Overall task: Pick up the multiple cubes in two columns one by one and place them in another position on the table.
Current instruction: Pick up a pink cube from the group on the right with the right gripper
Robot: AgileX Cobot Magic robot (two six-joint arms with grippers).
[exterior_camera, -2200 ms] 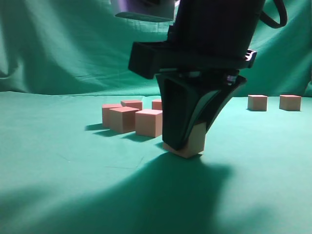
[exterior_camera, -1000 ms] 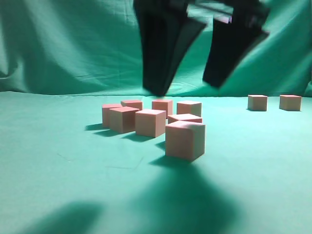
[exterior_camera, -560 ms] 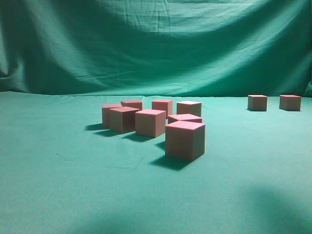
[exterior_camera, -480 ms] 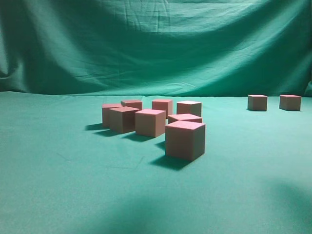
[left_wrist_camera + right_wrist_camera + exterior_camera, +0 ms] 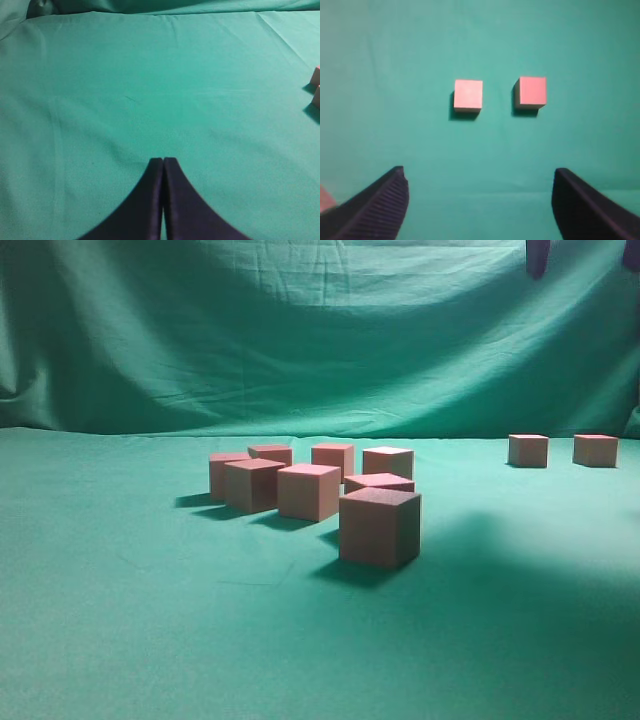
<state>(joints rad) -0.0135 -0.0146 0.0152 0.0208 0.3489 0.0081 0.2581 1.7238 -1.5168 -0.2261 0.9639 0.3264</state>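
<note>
Several reddish-pink cubes stand grouped mid-table (image 5: 306, 491), and the nearest one (image 5: 379, 527) sits alone in front of them. Two more cubes (image 5: 528, 450) (image 5: 595, 450) stand apart at the far right. In the right wrist view my right gripper (image 5: 479, 172) hangs open high above the table (image 5: 485, 150) with nothing between its fingers; two cubes (image 5: 468, 94) (image 5: 532, 92) lie side by side ahead of it. In the exterior view only a dark tip of that arm (image 5: 538, 255) shows, at the top right. My left gripper (image 5: 163, 160) is shut and empty over bare cloth.
A wrinkled green backdrop (image 5: 300, 340) hangs behind the table. In the left wrist view two cube corners (image 5: 316, 75) (image 5: 316, 97) show at the right edge. A pink blur (image 5: 325, 197) sits beside my right gripper's left finger. A broad shadow darkens the table's front right (image 5: 520, 580).
My right gripper, open above the nearest cube a second ago, rose out of the exterior view, then its tip showed at the top right. Its shadow shifted rightward. The cubes have not moved.
</note>
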